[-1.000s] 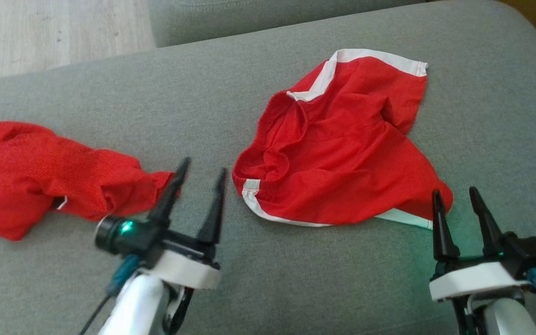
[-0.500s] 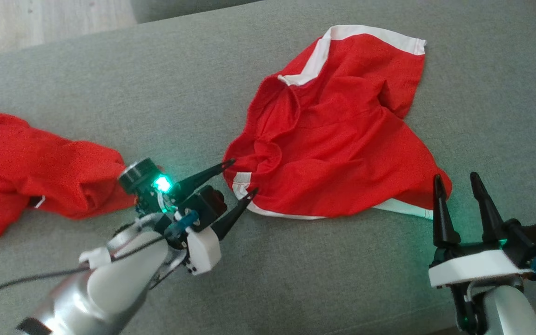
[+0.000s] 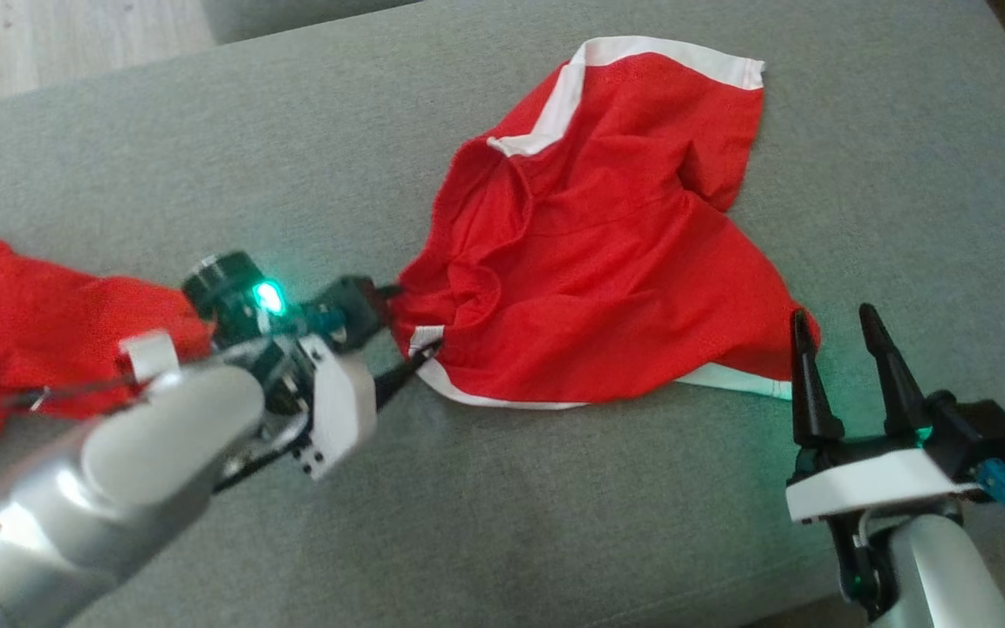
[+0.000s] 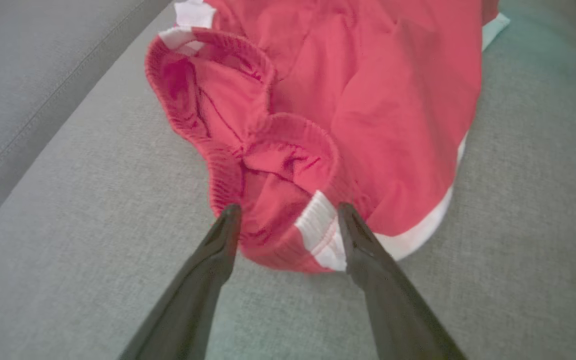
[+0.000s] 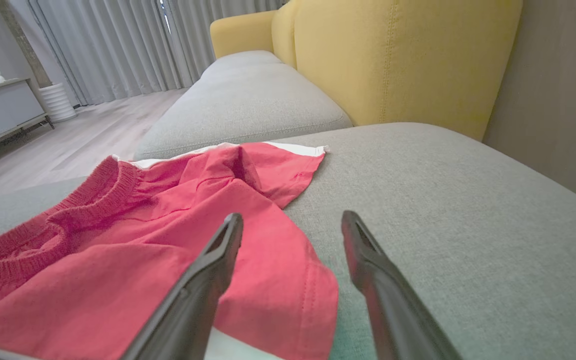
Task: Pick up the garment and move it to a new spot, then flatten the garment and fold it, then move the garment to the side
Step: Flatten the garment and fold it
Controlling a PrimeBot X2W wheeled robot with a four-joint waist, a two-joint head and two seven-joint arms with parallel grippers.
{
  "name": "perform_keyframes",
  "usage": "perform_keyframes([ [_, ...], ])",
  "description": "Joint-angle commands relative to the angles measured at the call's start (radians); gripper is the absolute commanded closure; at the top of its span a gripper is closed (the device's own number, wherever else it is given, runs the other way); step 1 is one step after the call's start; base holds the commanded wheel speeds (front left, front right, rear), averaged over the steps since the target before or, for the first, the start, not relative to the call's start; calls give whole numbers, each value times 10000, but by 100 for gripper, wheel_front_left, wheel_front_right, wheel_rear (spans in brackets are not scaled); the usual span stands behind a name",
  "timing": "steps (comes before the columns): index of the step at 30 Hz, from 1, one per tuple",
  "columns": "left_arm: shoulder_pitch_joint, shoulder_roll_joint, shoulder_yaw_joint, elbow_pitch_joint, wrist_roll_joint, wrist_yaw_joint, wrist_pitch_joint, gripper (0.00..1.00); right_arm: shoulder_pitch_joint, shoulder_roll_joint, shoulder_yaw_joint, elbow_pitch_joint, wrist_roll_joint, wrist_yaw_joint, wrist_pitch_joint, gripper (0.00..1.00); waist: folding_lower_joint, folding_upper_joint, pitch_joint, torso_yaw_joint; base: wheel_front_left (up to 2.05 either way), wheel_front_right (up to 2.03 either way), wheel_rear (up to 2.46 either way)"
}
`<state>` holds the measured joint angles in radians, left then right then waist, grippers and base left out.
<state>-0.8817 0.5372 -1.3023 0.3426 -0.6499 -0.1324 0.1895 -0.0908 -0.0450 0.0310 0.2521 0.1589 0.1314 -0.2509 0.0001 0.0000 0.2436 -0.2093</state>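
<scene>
The garment (image 3: 607,262) is a pair of red shorts with white trim, lying crumpled on the grey sofa cushion (image 3: 555,523). My left gripper (image 3: 415,316) lies on its side at the garment's left edge. In the left wrist view this gripper (image 4: 285,212) is open, its two fingers straddling the bunched elastic waistband (image 4: 288,150) by a white stripe. My right gripper (image 3: 834,314) stands open at the garment's lower right corner, fingertips up. In the right wrist view that gripper (image 5: 292,216) holds nothing, and the red cloth (image 5: 168,240) lies under its left finger.
A second red garment (image 3: 31,323) lies heaped at the left, behind my left forearm. Wooden floor (image 3: 49,35) shows beyond the cushion's far left edge. A yellow backrest (image 5: 393,55) and another grey cushion (image 5: 248,100) stand past the garment.
My left gripper has rolled onto its side and moved right, from beside the left heap to the garment's waistband edge. The head camera has shifted. The right gripper has stayed put.
</scene>
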Motion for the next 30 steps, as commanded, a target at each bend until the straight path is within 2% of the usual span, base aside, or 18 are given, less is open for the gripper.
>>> perform_keyframes([
  [1,-654,447,292,-364,-236,18,290,0,-283,-53,263,-268,103,-7,-108,0,-1,0,6,-85,0,0,0],
  [10,-517,1122,223,-1803,-534,18,2245,0,-352,-53,357,-235,185,-7,-108,0,-1,0,83,-412,0,0,0],
  [15,-484,1320,222,-2061,-559,18,2589,0,-381,-53,382,-235,202,-7,-108,0,-1,0,125,-501,0,0,0],
  [23,-435,1321,221,-2123,-644,18,2684,0,-386,-53,384,-242,202,-7,-109,0,-1,0,169,-548,0,0,0],
  [24,-436,1314,221,-2116,-683,18,2690,20,-390,-53,378,-240,203,-7,-109,0,-1,0,179,-544,0,0,0],
  [25,-444,1306,221,-2111,-712,18,2700,53,-395,-53,371,-231,203,-7,-109,0,-1,0,187,-537,0,0,0],
  [26,-451,1297,221,-2109,-729,18,2711,80,-401,-53,366,-218,205,-7,-109,0,-1,0,195,-530,0,0,0],
  [27,-455,1287,221,-2110,-749,18,2718,100,-406,-53,363,-202,207,-7,-109,0,-1,0,202,-520,0,0,0],
  [30,-462,1264,221,-2125,-802,18,2659,100,-409,-53,344,-104,206,-7,-109,0,-1,0,204,-481,0,0,0],
])
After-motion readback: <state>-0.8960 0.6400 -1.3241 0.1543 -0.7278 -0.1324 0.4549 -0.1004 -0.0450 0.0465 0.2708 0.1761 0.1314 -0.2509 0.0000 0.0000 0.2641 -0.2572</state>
